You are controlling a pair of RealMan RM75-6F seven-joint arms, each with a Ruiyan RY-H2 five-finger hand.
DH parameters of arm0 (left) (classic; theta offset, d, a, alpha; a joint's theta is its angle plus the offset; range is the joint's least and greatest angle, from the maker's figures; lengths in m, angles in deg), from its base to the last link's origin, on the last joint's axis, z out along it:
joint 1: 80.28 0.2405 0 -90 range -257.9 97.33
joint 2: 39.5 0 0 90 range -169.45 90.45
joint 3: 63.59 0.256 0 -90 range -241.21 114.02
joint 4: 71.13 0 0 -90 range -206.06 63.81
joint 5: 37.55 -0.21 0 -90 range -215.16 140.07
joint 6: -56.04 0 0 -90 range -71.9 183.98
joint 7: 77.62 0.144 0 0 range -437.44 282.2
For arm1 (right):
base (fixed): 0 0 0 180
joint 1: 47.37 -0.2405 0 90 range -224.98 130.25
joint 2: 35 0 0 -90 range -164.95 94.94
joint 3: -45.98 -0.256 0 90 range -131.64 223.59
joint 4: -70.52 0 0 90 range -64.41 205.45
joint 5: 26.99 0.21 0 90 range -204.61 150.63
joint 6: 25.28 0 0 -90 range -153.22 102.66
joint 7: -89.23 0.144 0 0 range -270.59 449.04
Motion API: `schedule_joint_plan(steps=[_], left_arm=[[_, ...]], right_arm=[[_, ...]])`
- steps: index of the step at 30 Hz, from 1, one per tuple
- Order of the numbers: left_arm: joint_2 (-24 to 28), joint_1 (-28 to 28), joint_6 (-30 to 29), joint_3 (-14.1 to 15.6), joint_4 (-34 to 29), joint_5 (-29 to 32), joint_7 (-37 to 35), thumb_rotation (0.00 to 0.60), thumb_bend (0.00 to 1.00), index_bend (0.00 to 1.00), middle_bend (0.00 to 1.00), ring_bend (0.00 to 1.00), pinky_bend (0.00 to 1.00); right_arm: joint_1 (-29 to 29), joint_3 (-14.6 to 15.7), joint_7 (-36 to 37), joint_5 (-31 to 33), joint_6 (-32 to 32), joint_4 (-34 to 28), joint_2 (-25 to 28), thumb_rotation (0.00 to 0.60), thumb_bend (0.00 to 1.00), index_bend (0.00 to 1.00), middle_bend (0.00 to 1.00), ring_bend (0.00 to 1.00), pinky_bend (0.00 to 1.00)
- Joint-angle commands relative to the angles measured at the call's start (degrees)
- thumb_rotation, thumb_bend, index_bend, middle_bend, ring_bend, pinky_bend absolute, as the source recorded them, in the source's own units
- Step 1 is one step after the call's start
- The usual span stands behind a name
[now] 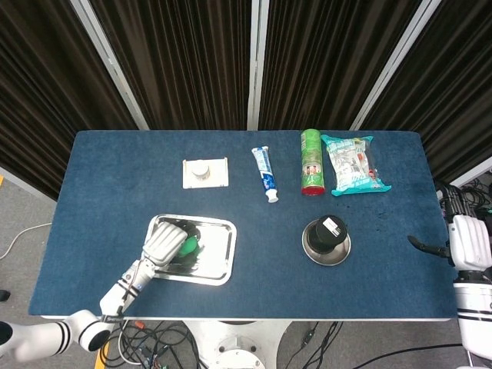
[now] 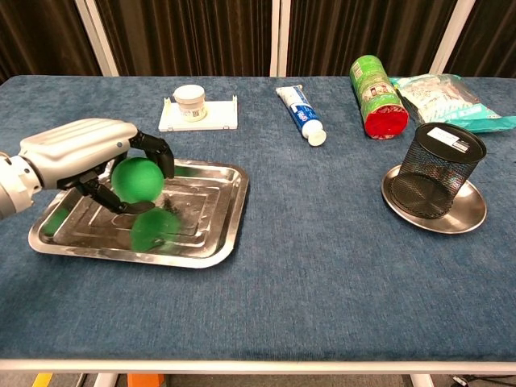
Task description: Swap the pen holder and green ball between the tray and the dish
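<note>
Here, left hand [image 2: 81, 153] gripping ball [image 2: 135, 178] over tray's [image 2: 211, 242] left end, holder [image 2: 439, 171] in dish [image 2: 468, 218], right hand [image 1: 460, 244] at table's right edge, fingers unreadable.

Left hand [image 2: 89, 153] curled, right hand [image 1: 467, 242] aside

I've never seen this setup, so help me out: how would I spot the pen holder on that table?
Start at the blue table and look to its right side, where a round metal dish sits nearer the front edge. The pen holder stands upside down in that dish. It is the only black mesh cup, with a white label on top.
</note>
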Motion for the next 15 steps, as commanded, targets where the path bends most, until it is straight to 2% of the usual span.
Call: schedule_joint_plan(steps=[1,9,15], left_arm=[[-0.77,0.18,-0.31,-0.08,0.65,-0.68,-0.44,0.6,0.18,0.32,0.31,0.25,0.56],[0.33,1.11,-1.16,-1.19,-2.13,-0.19,1.42,0.6,0.12,0.26,0.25,0.21,0.49],[7.57,5.74,-12.2,-4.36,-11.13,-0.91,5.69,0.6,0.07,0.25,0.23,0.2,0.44]], right_arm=[[-0.02,0.05,-0.01,0.05,0.11,0.01,-0.1,0.6,0.0,0.0,0.06,0.0,0.16],[0.42,0.02,0.39,-0.51,-0.69,-0.23,0.39,0.6,0.0,0.0,0.06,0.0,0.16],[1.39,1.07,-0.6,-2.21,-2.14,-1.05,0.63,0.6,0.0,0.0,0.06,0.0,0.16]])
